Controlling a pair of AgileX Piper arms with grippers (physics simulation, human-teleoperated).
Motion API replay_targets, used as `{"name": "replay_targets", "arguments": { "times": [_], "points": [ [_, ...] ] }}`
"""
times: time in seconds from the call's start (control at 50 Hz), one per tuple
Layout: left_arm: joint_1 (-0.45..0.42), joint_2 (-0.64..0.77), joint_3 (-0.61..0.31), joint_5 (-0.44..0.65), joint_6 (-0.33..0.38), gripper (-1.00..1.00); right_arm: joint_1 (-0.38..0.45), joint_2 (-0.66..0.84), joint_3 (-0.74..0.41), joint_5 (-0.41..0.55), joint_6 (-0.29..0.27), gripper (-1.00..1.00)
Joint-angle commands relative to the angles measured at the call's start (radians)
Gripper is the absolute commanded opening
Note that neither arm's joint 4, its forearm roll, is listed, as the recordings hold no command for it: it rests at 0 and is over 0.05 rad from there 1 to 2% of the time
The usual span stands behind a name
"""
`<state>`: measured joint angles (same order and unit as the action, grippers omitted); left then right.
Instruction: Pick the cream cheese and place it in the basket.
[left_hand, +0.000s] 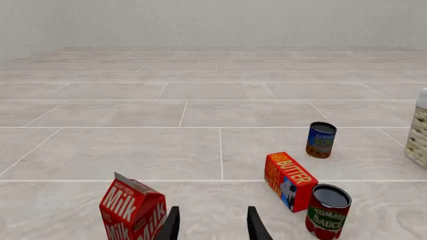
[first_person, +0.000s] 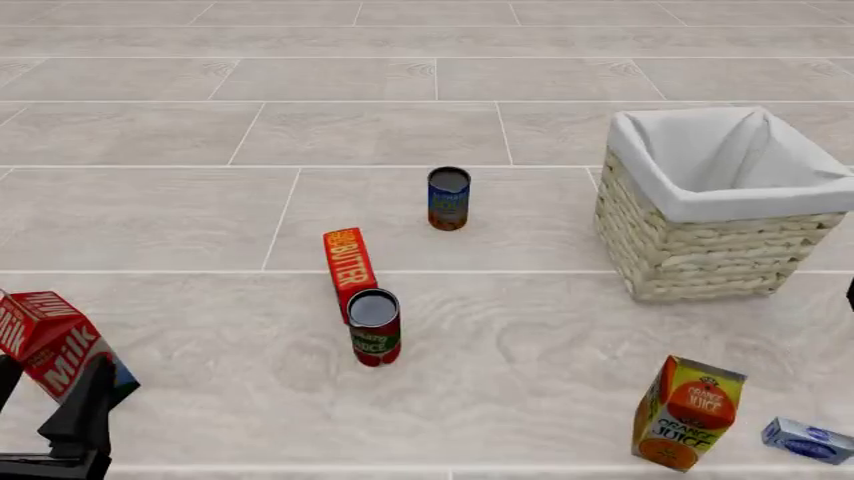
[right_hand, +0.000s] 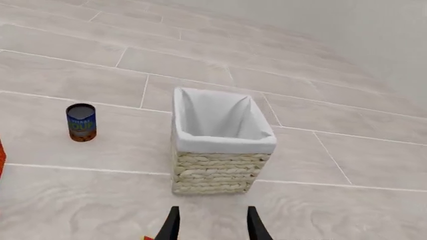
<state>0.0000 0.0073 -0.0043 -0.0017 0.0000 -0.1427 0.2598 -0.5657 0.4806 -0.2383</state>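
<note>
The cream cheese (first_person: 809, 440) is a small flat pale blue and white box lying at the near right, just right of the orange juice carton (first_person: 687, 412). The wicker basket (first_person: 694, 255), lined with white cloth, stands at the far right; it also shows in the right wrist view (right_hand: 220, 172). My right gripper (right_hand: 212, 226) is open and empty, raised on the near side of the basket; the front view shows only a dark sliver of it at the right edge. My left gripper (left_hand: 212, 227) is open and empty at the near left, beside the milk carton (first_person: 54, 345).
A red butter box (first_person: 347, 262) and a tomato sauce can (first_person: 374, 326) stand mid-table. A blue soup can (first_person: 449, 198) stands farther back. The milk carton (left_hand: 132, 210) is just beside my left fingers.
</note>
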Motion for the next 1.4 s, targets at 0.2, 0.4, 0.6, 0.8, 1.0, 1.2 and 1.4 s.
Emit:
{"name": "replay_targets", "arguments": {
  "times": [0.2,0.4,0.6,0.8,1.0,1.2,1.4],
  "points": [
    [0.0,0.0,0.0,0.0,0.0,1.0,-0.099,0.236,-0.225,0.13,-0.305,1.0],
    [0.0,0.0,0.0,0.0,0.0,1.0,-0.122,0.326,-0.278,0.207,-0.47,1.0],
    [0.0,0.0,0.0,0.0,0.0,1.0,-0.123,0.338,-0.209,0.208,-0.643,1.0],
    [0.0,0.0,0.0,0.0,0.0,1.0,-0.157,0.392,-0.139,0.163,-0.76,1.0],
    [0.0,0.0,0.0,0.0,0.0,1.0,-0.223,0.514,-0.105,0.069,-0.883,1.0],
    [0.0,0.0,0.0,0.0,0.0,1.0,-0.272,0.638,-0.145,0.089,-0.949,1.0],
    [0.0,0.0,0.0,0.0,0.0,1.0,-0.341,0.713,-0.15,0.074,-1.055,1.0]
  ]
}}
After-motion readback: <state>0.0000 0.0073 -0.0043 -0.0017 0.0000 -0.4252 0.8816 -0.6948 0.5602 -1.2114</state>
